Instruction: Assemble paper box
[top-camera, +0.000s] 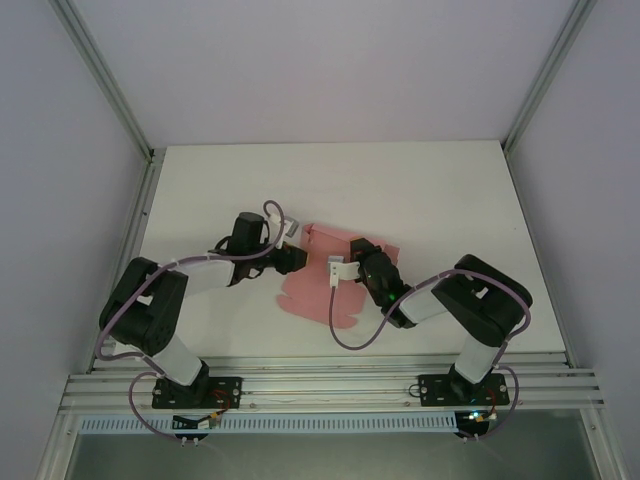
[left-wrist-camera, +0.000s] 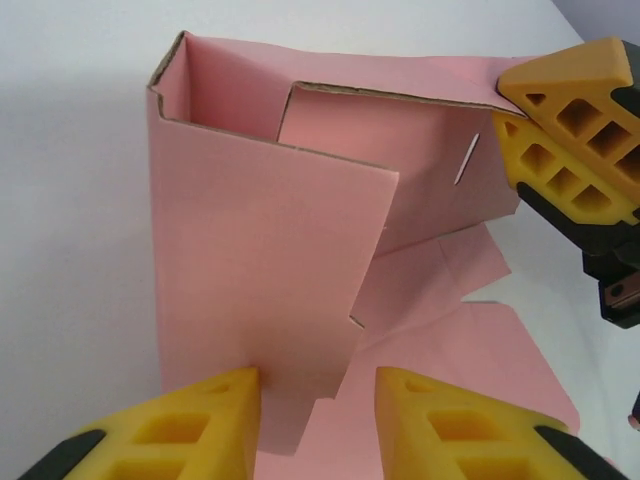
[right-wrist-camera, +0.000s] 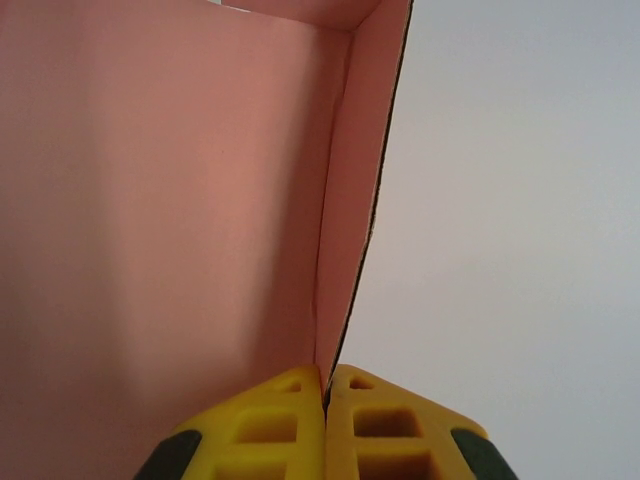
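The pink paper box (top-camera: 318, 285) lies part folded in the middle of the white table (top-camera: 450, 200). In the left wrist view its walls (left-wrist-camera: 260, 240) stand up around a corner while other flaps lie flat. My left gripper (top-camera: 297, 258) is open (left-wrist-camera: 318, 385); a raised pink panel hangs between its fingers, and the left fingertip (left-wrist-camera: 235, 385) touches that panel. My right gripper (top-camera: 350, 256) is shut on the top edge of a standing box wall (right-wrist-camera: 327, 385). From the left wrist, the right gripper's yellow fingers (left-wrist-camera: 565, 130) are seen clamping the wall's upper right end.
Aluminium frame posts (top-camera: 140, 190) run along both sides of the table, and a rail (top-camera: 330, 385) crosses the near edge at the arm bases. Bare white tabletop lies beyond and to the right of the box.
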